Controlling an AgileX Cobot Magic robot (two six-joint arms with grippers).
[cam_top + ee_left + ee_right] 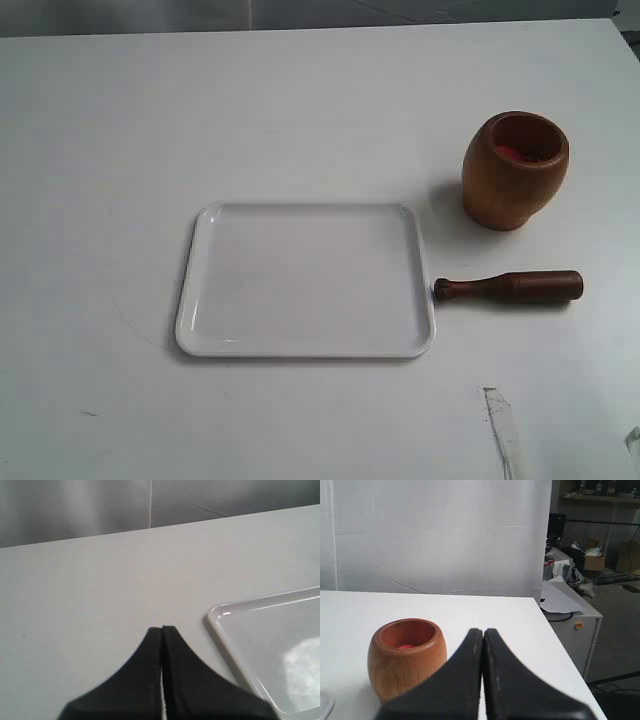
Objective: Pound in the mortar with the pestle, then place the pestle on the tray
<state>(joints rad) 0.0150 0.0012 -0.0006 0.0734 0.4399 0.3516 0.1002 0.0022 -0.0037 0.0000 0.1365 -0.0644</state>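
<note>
The brown wooden mortar stands upright at the right of the white table, with something red inside. In the right wrist view the mortar sits beside my shut right gripper, apart from it. The dark pestle lies flat on the table, its knob end touching the right rim of the white tray. The left wrist view shows one corner of the tray close to my left gripper, whose fingers are pressed together on nothing. Neither gripper appears in the exterior view.
A strip of clear tape lies on the table near the front right. The table's right edge drops off beside the mortar, with a cabinet and clutter beyond. A white backdrop stands behind the table.
</note>
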